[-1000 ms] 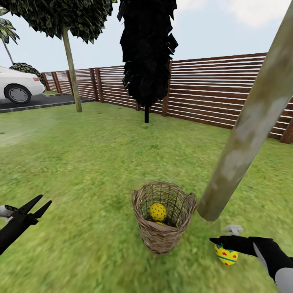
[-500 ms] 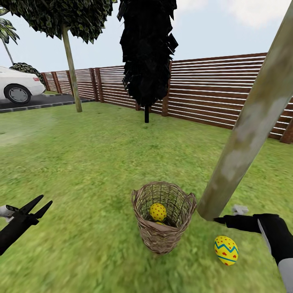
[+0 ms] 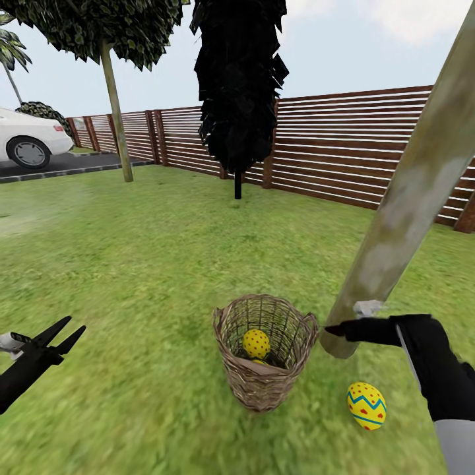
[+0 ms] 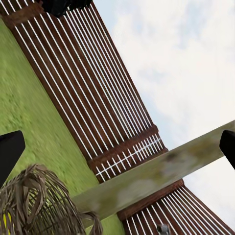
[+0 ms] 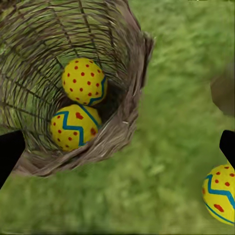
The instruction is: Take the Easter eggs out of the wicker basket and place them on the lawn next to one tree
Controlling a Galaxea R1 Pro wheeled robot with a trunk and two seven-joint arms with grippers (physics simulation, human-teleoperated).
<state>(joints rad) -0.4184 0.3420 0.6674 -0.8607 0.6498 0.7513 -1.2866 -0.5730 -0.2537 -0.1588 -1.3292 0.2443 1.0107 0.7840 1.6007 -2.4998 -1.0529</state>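
Note:
The wicker basket stands on the lawn beside the pale tree trunk. Two yellow Easter eggs lie inside it, one above and one below. A third egg rests on the grass to the basket's right, close to the trunk's base. My right gripper hovers open and empty between the basket's rim and the trunk, above that egg. My left gripper is open and empty over the grass, well to the basket's left.
A brown slatted fence runs along the back. In front of it stands a black-foliaged column tree. A thin-trunked tree and a white car on a driveway are at the far left.
My right gripper let go of the egg on the grass, then rose and moved left toward the basket's rim. The egg stays where it was put. The left arm is still.

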